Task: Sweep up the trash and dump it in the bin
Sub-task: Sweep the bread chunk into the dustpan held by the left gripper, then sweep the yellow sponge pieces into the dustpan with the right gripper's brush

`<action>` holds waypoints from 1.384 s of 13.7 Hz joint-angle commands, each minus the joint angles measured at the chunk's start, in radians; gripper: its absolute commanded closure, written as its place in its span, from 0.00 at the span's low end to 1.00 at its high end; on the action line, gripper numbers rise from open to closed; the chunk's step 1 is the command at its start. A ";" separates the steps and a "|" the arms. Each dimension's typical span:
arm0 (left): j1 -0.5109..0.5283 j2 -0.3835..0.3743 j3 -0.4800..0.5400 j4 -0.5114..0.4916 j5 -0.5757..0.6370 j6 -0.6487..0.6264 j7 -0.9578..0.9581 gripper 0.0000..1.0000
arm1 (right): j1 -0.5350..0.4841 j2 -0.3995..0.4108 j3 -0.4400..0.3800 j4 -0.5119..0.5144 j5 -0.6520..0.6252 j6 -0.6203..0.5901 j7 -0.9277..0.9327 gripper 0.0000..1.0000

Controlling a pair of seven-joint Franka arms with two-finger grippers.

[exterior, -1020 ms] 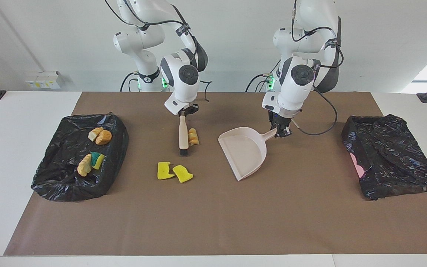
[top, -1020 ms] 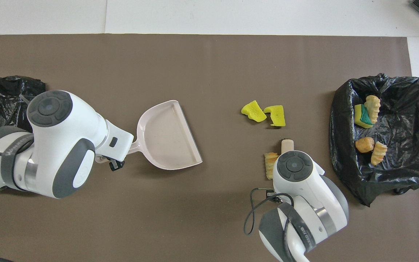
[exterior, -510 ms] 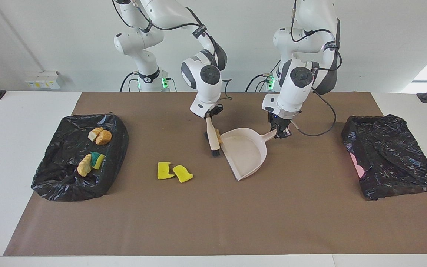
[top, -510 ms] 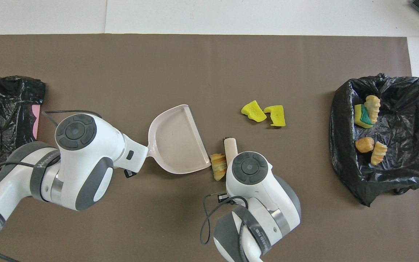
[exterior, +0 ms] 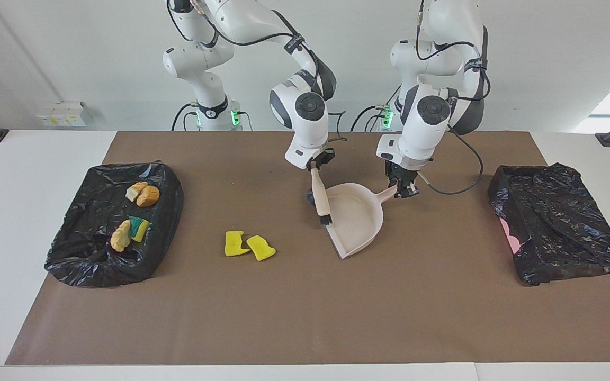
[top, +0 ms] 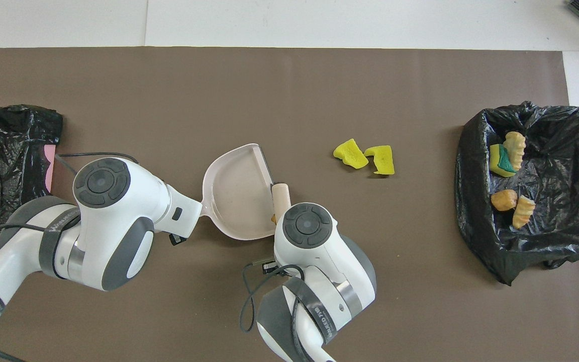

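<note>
My right gripper [exterior: 317, 161] is shut on a tan brush [exterior: 319, 198] whose dark bristles [exterior: 325, 218] sit at the mouth of the beige dustpan [exterior: 359, 218]. My left gripper [exterior: 402, 189] is shut on the dustpan's handle. In the overhead view the brush [top: 282, 195] lies along the open edge of the dustpan [top: 233, 193], and a sliver of a tan-orange scrap [top: 273, 218] shows there, mostly hidden under my right hand. Two yellow sponge scraps [exterior: 235, 243] [exterior: 261, 247] lie on the mat toward the right arm's end, farther from the robots than the brush.
A black-bag-lined bin [exterior: 72, 254] at the right arm's end holds several scraps, tan lumps [top: 503, 199] and a yellow-green sponge [top: 499, 160]. A crumpled black bag [exterior: 554, 222] with a pink patch lies at the left arm's end. A brown mat [exterior: 305, 317] covers the table.
My right gripper swept the brush and the tan scrap toward the left arm's end, up to the dustpan's mouth. The dustpan turned slightly. The yellow sponges did not move.
</note>
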 commanded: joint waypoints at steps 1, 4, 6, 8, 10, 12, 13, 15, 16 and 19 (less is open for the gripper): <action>0.000 -0.027 -0.001 -0.033 -0.009 0.033 -0.008 1.00 | -0.093 -0.017 0.003 0.036 0.010 -0.116 -0.028 1.00; 0.001 -0.027 -0.001 -0.030 -0.009 0.030 -0.015 1.00 | -0.151 -0.034 0.002 0.036 -0.074 -0.170 -0.030 1.00; 0.000 -0.026 -0.001 -0.030 -0.009 0.033 -0.033 1.00 | -0.165 -0.031 -0.001 0.036 -0.184 -0.166 -0.034 1.00; 0.000 -0.027 -0.001 -0.032 -0.009 0.031 -0.054 1.00 | -0.220 -0.030 -0.001 0.026 -0.269 -0.169 -0.037 1.00; 0.000 -0.027 -0.001 -0.032 -0.009 0.031 -0.073 1.00 | -0.281 -0.025 -0.001 0.018 -0.327 -0.160 -0.055 1.00; 0.000 -0.027 -0.002 -0.033 -0.017 0.033 -0.094 1.00 | -0.331 0.004 -0.001 -0.009 -0.407 -0.122 -0.121 1.00; -0.002 -0.027 -0.001 -0.033 -0.038 0.039 -0.100 1.00 | -0.363 0.019 -0.001 -0.032 -0.462 -0.086 -0.146 1.00; -0.008 -0.024 -0.001 -0.033 -0.071 0.074 -0.105 1.00 | -0.427 0.035 0.000 -0.050 -0.502 -0.051 -0.277 1.00; -0.009 -0.024 -0.001 -0.033 -0.072 0.077 -0.107 1.00 | -0.432 0.036 -0.001 -0.042 -0.506 -0.058 -0.321 1.00; -0.009 -0.024 -0.001 -0.033 -0.072 0.079 -0.107 1.00 | -0.434 0.035 0.000 -0.054 -0.506 -0.067 -0.350 1.00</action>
